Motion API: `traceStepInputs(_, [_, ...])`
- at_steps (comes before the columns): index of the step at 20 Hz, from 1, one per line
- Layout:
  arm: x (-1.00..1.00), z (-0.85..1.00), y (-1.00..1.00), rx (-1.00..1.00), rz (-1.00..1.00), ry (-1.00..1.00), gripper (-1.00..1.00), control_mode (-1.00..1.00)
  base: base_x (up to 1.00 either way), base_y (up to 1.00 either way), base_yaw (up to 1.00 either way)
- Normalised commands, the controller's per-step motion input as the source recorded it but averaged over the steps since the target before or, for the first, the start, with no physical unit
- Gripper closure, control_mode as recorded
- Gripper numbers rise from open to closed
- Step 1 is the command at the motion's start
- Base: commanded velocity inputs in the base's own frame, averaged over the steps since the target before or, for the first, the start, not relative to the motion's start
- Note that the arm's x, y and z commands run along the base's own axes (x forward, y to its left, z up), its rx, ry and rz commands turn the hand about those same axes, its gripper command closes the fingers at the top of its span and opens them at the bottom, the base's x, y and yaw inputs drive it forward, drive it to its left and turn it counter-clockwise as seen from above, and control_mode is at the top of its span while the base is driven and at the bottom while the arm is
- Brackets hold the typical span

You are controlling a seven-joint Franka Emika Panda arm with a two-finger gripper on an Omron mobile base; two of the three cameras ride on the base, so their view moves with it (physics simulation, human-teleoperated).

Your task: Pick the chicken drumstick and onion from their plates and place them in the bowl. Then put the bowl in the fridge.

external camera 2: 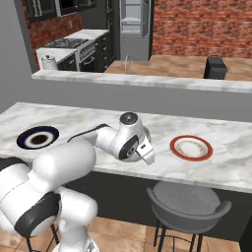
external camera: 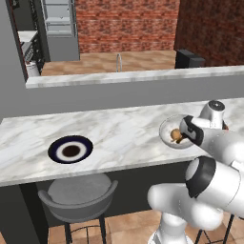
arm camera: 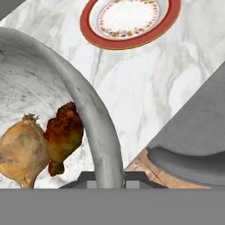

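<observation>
On marble counter (external camera: 119,128), brick-walled kitchen.

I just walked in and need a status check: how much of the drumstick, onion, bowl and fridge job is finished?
Done: the drumstick and onion both lie in the bowl, and both plates are bare. In hand: the gripper is shut on the bowl's rim, one of its fingers on each side. Left: the bowl sits on the counter and must go to the fridge across the kitchen.

Bowl (arm camera: 94,127) pale grey, faintly marbled. Inside it: tan-golden onion (arm camera: 22,151), dark orange-brown drumstick (arm camera: 63,134). Plate (arm camera: 132,19) beyond the hand: red-orange rim, white centre, floral ring. Other plate (external camera: 70,149): navy rim, white ring, dark centre. Counter (arm camera: 145,83) white-grey marble.
</observation>
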Motion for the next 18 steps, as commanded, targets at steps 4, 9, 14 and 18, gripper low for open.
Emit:
traceStepInputs(4, [-0.17,0.36,0.01,0.0,0.01,0.0,1.0,-1.0,0.0,0.0,0.0])
traceStepInputs(9, [-0.19,0.41,0.0,0.01,0.03,0.0,1.0,-1.0,0.0,0.0,0.0])
traceStepInputs(14, [-0.28,0.35,0.02,0.04,0.0,0.01,1.0,-1.0,0.0,0.0,0.0])
traceStepInputs(18, [-0.29,0.27,0.15,0.08,0.0,0.0,1.0,-1.0,0.0,0.0,0.0])
